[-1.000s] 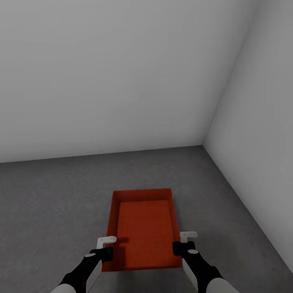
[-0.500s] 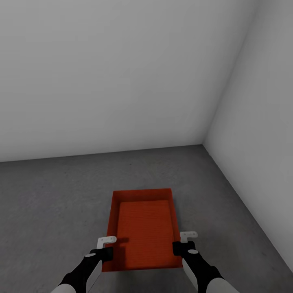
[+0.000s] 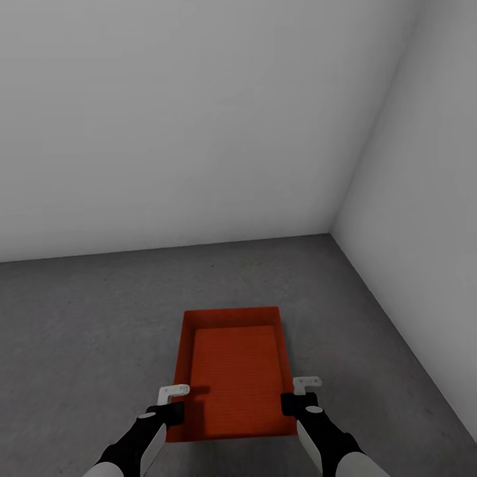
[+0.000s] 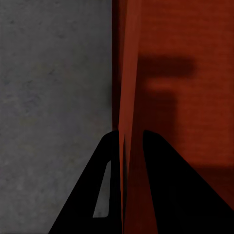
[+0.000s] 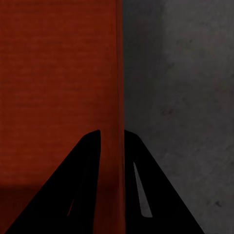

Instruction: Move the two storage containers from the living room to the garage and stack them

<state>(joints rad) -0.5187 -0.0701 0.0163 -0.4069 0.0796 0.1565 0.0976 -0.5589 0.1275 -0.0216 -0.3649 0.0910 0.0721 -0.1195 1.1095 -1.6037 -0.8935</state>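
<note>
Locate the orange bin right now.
Head view: the storage container sits low and center over the grey concrete floor, near the room's right-hand corner, with the left gripper and right gripper clamped on its two long side walls.

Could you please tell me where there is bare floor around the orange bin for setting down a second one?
Bare dark grey concrete floor lies left of the orange-red shallow plastic bin, beyond it up to the grey-white back wall, and right of it toward the side wall. It is crowded at the bin's long walls, gripped by the left gripper and right gripper.
</note>
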